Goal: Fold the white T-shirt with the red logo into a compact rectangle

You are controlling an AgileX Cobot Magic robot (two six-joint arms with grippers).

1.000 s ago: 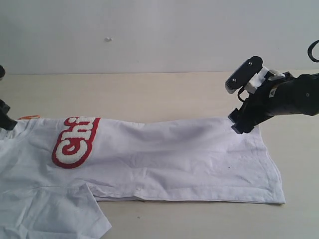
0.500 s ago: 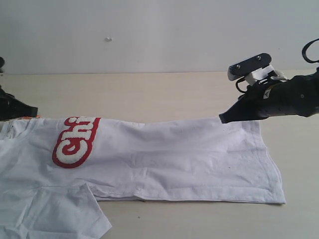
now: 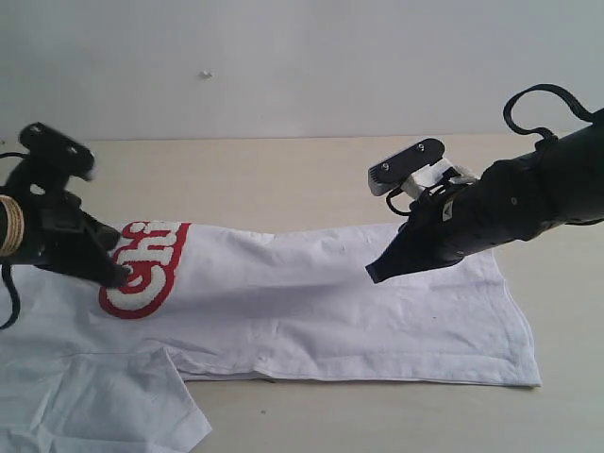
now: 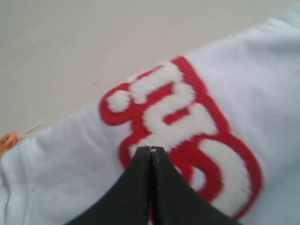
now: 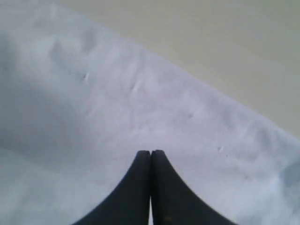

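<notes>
The white T-shirt (image 3: 311,302) lies flat on the table, folded lengthwise, with its hem at the right. The red logo (image 3: 156,255) shows at the left along the far fold. My left gripper (image 3: 120,276) is shut, its tip low over the logo (image 4: 187,117), with nothing seen between the fingers. My right gripper (image 3: 373,276) is also shut and hovers over plain white cloth (image 5: 93,93) near the shirt's far edge, holding nothing. The orange neck tag (image 4: 7,143) peeks out in the left wrist view.
The beige table (image 3: 283,179) runs bare behind the shirt up to a white wall. A sleeve (image 3: 94,406) spreads out at the front left corner. The shirt's hem corner (image 3: 533,380) lies near the right front.
Both grippers have shut and swung inward: the left from the left edge onto the logo, the right from the shirt's far right corner toward its middle. The shirt has not moved.
</notes>
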